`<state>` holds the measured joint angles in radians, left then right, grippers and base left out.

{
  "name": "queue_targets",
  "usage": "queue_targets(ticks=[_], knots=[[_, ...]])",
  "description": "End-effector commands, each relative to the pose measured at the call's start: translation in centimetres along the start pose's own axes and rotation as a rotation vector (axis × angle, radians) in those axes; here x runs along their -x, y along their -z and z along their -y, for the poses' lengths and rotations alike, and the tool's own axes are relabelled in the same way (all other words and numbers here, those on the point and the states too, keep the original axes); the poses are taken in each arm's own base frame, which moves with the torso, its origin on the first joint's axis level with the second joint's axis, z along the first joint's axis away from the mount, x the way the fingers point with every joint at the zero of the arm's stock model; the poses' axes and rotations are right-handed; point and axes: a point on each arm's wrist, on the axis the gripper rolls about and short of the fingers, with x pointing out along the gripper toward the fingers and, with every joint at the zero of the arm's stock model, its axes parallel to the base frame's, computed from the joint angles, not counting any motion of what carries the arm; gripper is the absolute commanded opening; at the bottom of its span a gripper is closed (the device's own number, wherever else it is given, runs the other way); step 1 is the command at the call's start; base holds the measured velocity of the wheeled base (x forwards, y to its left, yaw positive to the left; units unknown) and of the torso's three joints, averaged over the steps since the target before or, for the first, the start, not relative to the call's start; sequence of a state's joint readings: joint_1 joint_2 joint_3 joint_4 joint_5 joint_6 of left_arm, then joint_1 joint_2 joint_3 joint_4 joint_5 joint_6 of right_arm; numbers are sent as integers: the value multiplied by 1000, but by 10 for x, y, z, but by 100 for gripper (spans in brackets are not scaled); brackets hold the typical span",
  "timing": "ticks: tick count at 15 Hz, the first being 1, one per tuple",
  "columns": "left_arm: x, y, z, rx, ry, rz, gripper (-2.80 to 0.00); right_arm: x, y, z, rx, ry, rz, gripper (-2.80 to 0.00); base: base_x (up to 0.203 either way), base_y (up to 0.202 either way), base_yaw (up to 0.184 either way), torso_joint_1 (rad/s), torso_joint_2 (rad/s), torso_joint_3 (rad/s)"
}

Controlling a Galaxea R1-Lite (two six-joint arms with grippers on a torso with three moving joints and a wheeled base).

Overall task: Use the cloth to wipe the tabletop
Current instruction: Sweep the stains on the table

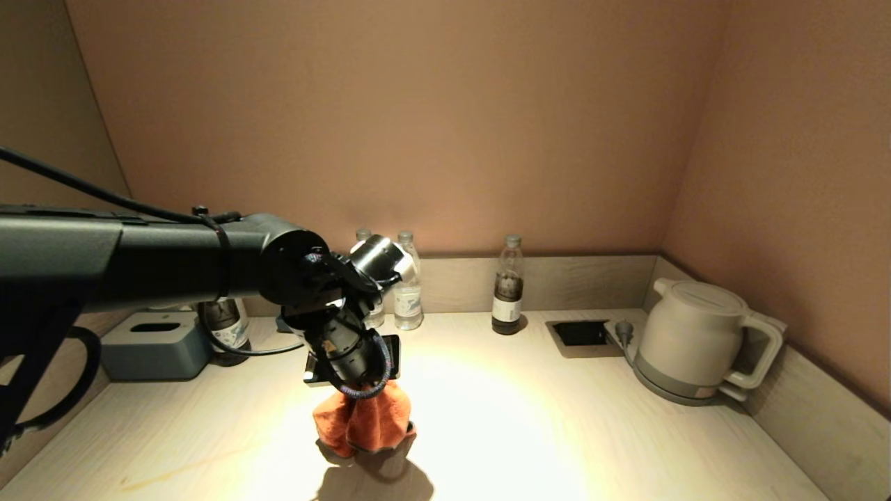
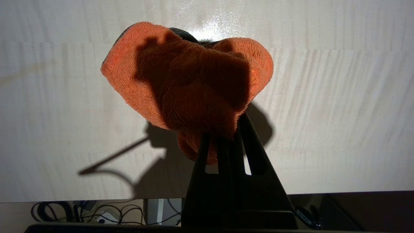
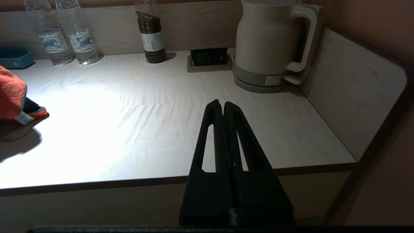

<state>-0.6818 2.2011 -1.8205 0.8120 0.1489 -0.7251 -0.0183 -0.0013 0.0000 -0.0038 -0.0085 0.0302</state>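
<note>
The tabletop (image 1: 571,431) was a pale wooden surface closed by low walls at the far side and the right side. On the far right corner stood a cream kettle (image 1: 692,341) on its base, and just left of it a dark socket recess (image 1: 581,332) was set in the surface. On the far left a grey tissue box (image 1: 154,344) stood beside the wall. Along the far wall were two clear water bottles (image 1: 407,285) close together, and well to the right of them a bottle with dark liquid (image 1: 509,287).

The left arm reached across from the left, and the left gripper (image 2: 223,134) pointed down over the middle-left of the table. Its fingers were pressed narrow on the top of the orange cloth (image 1: 365,421), which hung bunched below them; the lower fold of the cloth was clear of the tabletop.

The right gripper (image 3: 223,105) was near the front edge of the table at the right, with its fingers closed together and holding nothing.
</note>
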Motion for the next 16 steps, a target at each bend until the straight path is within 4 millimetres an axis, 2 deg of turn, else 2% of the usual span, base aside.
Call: queue_targets(ticks=[1, 3, 5, 10, 12, 16], knots=[[-28, 4, 4, 6, -41, -45, -280, 0, 0, 0, 0, 1, 0, -280, 0, 0, 0, 0, 0, 0], [-41, 10, 10, -6, -52, -72, -280, 0, 0, 0, 0, 0, -1, -280, 0, 0, 0, 0, 0, 0], [-42, 14, 14, -16, -43, -76, -280, 0, 0, 0, 0, 1, 0, -280, 0, 0, 0, 0, 0, 0], [-47, 34, 39, -81, -6, -78, -280, 0, 0, 0, 0, 1, 0, -280, 0, 0, 0, 0, 0, 0], [-59, 41, 52, -101, 20, -65, -280, 0, 0, 0, 0, 0, 0, -280, 0, 0, 0, 0, 0, 0], [-76, 48, 57, -97, -13, -84, -280, 0, 0, 0, 0, 1, 0, -280, 0, 0, 0, 0, 0, 0]])
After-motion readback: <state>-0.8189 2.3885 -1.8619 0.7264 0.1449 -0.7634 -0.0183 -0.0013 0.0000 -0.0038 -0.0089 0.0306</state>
